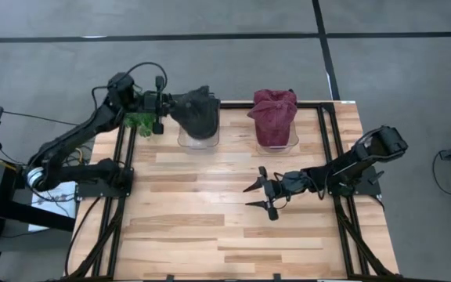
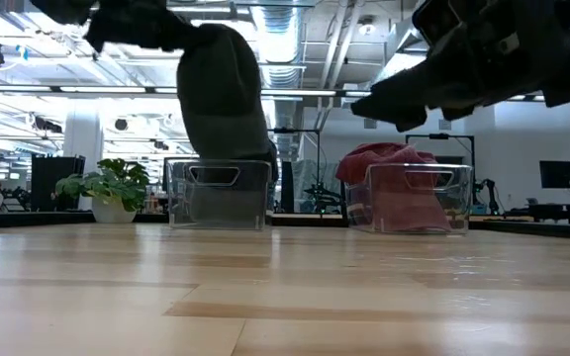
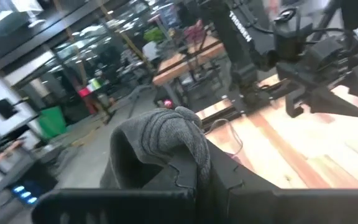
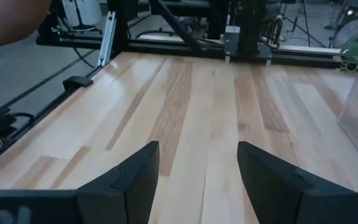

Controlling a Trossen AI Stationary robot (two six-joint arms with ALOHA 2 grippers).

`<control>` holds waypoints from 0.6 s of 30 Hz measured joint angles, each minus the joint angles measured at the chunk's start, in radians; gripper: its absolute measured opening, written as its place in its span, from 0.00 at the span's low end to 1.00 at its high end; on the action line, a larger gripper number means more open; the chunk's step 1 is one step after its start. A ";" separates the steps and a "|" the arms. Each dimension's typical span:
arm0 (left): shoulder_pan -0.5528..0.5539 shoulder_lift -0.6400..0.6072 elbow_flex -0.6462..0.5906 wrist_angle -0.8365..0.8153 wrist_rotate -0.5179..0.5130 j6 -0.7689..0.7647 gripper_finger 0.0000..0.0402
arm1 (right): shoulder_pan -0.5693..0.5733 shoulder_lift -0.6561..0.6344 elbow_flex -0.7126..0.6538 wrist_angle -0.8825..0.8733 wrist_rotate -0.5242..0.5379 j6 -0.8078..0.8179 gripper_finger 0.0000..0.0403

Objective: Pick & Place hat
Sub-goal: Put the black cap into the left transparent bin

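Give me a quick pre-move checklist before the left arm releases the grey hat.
1. Left gripper shut on grey hat: ok.
2. Grey hat over left clear bin, hanging into it: ok.
3. Hat resting on the bin's bottom: cannot tell.
4. Red hat sitting in right clear bin: ok.
5. Right gripper open, empty, away from both bins over the table: ok.
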 joint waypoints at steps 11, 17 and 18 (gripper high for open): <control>0.100 0.230 0.000 0.065 0.232 0.025 0.02 | -0.025 0.061 0.000 0.024 0.000 0.031 0.52; 0.093 0.304 0.000 0.064 0.255 0.025 0.02 | -0.024 0.059 0.000 0.026 -0.001 0.024 0.52; 0.091 0.315 0.000 0.062 0.267 0.024 0.02 | -0.024 0.059 0.000 0.025 0.000 0.024 0.52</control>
